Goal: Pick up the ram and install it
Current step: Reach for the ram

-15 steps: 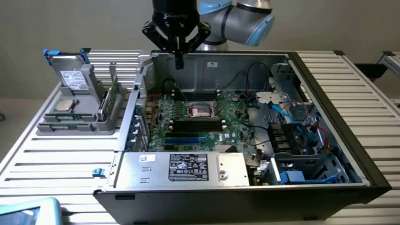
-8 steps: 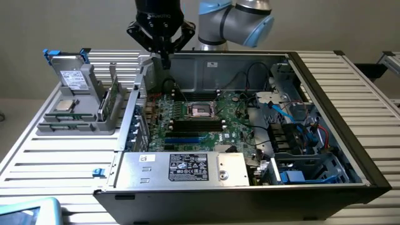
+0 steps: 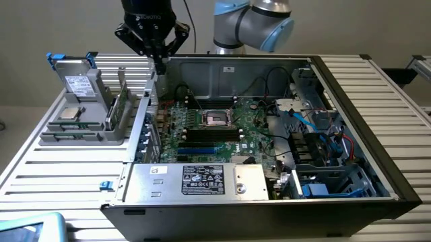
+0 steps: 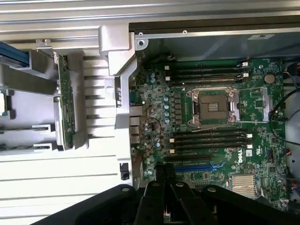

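Zero steps done | ram (image 3: 120,108) on edge in grey holder (image 3: 74,137) beside computer case (image 3: 235,70) | gripper (image 3: 159,61) above case's holder-side wall, jaws clenched, empty | memory slots (image 3: 212,133) inside case bare

Above the computer case (image 3: 269,217), the arm (image 3: 253,20) is silver-grey with pale blue joint caps; its gripper (image 3: 160,61) is black, white-lettered.

We see a table (image 3: 54,176) of ribbed bare metal with a satin finish, a case (image 3: 235,78) of dull grey sheet metal, and a matt grey plastic holder (image 3: 74,137). The ram (image 3: 116,112) and motherboard (image 3: 255,132) are green lacquered board, faintly glossy. The gripper (image 3: 160,60) looks matt black.
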Available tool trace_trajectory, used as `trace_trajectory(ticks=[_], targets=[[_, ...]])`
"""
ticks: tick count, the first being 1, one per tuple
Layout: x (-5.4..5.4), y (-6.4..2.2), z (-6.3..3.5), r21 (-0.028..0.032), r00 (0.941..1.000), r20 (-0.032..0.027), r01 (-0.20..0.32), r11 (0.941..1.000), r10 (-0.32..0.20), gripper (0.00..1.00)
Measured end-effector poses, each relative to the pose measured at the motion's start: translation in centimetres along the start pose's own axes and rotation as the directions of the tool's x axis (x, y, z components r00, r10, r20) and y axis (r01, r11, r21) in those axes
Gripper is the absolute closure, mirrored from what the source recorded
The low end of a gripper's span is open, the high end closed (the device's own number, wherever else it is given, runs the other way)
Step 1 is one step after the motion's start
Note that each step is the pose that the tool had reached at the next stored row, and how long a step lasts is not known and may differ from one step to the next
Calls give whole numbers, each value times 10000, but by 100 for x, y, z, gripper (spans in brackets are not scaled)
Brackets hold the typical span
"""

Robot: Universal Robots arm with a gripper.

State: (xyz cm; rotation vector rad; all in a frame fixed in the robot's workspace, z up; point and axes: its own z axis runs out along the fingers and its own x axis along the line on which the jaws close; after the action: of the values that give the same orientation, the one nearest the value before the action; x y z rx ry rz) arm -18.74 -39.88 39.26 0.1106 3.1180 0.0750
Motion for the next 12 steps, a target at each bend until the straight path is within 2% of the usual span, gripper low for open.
trace_trajectory(ticks=[12], targets=[[543, -38, -12, 0, 10000, 0, 1, 10000, -1, 89]])
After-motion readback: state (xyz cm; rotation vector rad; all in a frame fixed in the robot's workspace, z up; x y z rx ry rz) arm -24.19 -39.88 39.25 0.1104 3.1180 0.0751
